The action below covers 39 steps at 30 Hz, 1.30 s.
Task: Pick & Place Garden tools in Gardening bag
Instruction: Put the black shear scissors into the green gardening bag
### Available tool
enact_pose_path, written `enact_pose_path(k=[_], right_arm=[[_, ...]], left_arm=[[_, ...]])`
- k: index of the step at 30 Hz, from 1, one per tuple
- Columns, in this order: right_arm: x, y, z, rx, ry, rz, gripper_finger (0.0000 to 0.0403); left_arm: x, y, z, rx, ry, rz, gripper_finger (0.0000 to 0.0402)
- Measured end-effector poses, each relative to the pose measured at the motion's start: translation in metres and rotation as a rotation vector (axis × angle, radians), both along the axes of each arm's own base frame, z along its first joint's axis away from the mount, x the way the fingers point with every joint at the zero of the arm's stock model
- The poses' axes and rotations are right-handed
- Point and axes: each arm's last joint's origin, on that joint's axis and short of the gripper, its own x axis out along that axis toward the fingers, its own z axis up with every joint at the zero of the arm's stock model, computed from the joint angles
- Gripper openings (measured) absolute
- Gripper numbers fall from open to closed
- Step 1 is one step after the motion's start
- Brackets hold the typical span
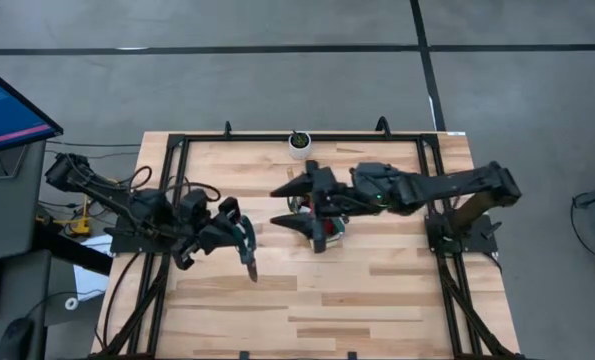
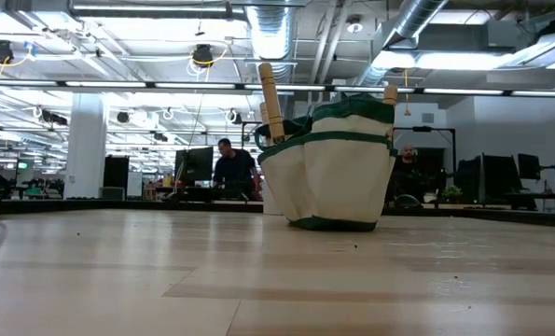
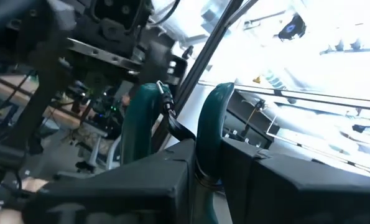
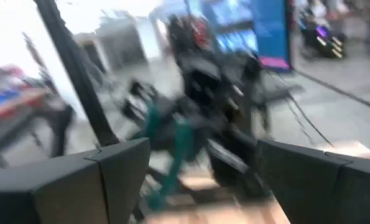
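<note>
The left gripper [image 1: 239,238] is gripping teal-handled shears [image 1: 245,250] (blades pointing down-table) above the tabletop [image 1: 357,300]; the right gripper [image 1: 299,207], fingers wide, is reaching over the bag [image 2: 335,163].

The table [image 2: 258,280] is pale wood in butcher-block strips, smooth with a soft sheen in the low view. At that frame's centre the gardening bag [image 2: 338,168] is matt cream cloth with dark green fabric trim, and a light, unpainted wooden handle [image 2: 270,103] sticks out of it. In the left wrist view, the pruning shears' handles [image 3: 212,124] look like glossy teal plastic.
</note>
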Motion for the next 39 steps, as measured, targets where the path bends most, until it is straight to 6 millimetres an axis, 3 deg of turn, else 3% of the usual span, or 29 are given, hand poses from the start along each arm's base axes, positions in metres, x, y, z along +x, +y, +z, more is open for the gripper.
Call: enact_pose_path(k=[8,14,39], right_arm=[[0.036,-0.009,-0.021,0.08,-0.057,0.098,0.0285],[0.049,-0.015,-0.03,0.127,-0.067,0.135,0.0285],[0.049,-0.014,-0.036,0.114,-0.004,0.146,0.0285]], left_arm=[[-0.001,0.001,0.002,0.019,-0.027,0.015,0.0032],[-0.001,0.001,0.003,0.021,-0.039,0.018,0.0033],[0.002,0.013,0.006,0.05,-0.084,0.096,0.0033]])
